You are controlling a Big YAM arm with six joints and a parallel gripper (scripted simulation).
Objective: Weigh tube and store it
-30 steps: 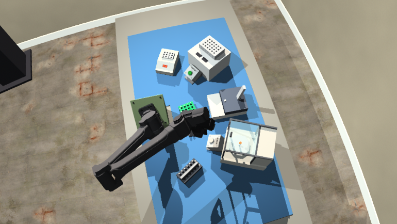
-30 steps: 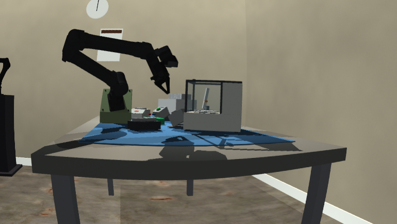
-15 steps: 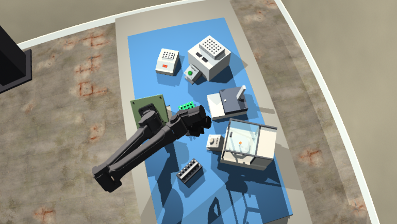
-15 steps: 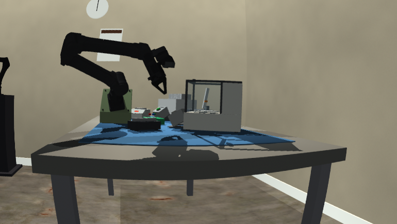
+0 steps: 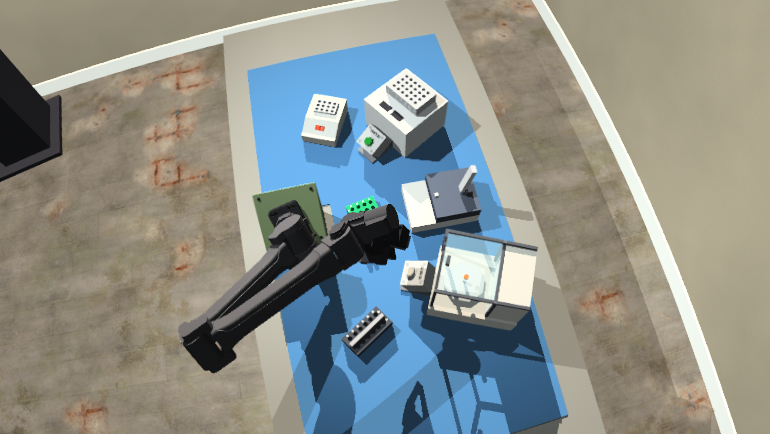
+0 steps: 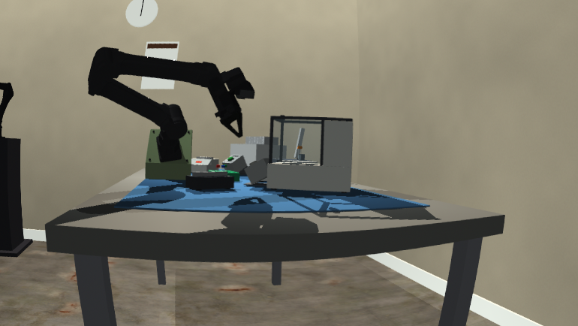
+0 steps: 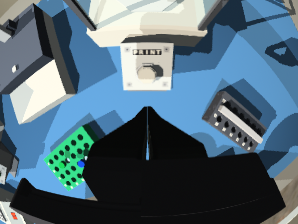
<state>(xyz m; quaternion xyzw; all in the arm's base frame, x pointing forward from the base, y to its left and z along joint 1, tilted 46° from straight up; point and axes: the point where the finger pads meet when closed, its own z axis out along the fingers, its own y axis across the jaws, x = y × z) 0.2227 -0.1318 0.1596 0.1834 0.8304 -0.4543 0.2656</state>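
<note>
Holds the gripper (image 5: 383, 255) (image 6: 241, 135) (image 7: 147, 112) with fingertips pressed together on nothing, up above the mat (image 5: 280, 107) (image 6: 251, 205) (image 7: 107, 107) and short of the PRINT key (image 5: 411, 272) (image 7: 147, 74). Leaves tube A (image 5: 466, 276) (image 6: 299, 147) inside the balance (image 5: 517, 280) (image 6: 309, 178) (image 7: 107, 37), orange cap showing under the door (image 5: 477, 245) (image 6: 297, 117), which looks shut. Cannot tell the green lamp's state from here, nor whether PRINT needs a press or has had one

Calls next, probably, for confirming that lamp, then either pressing or reopening the door. Risks missing the key if coming down off-centre; risks shoving the unfixed balance if pushing too hard or sideways — and so tipping the tube on its pan. Could also record nothing, should a gap remain at the door

Later, could clip the glass frame when reaching in with spread fingers, or leave the tube high in the dry block (image 5: 324, 119) (image 6: 203, 164) if lowered askew or released too soon — then must close the door again

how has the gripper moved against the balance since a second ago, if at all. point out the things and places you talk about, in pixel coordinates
Yes: in the exterior view the gripper (image 5: 389, 255) (image 6: 241, 135) (image 7: 147, 112) has drawn back slightly, away from the balance (image 5: 516, 274) (image 6: 311, 178) (image 7: 195, 38).
</note>
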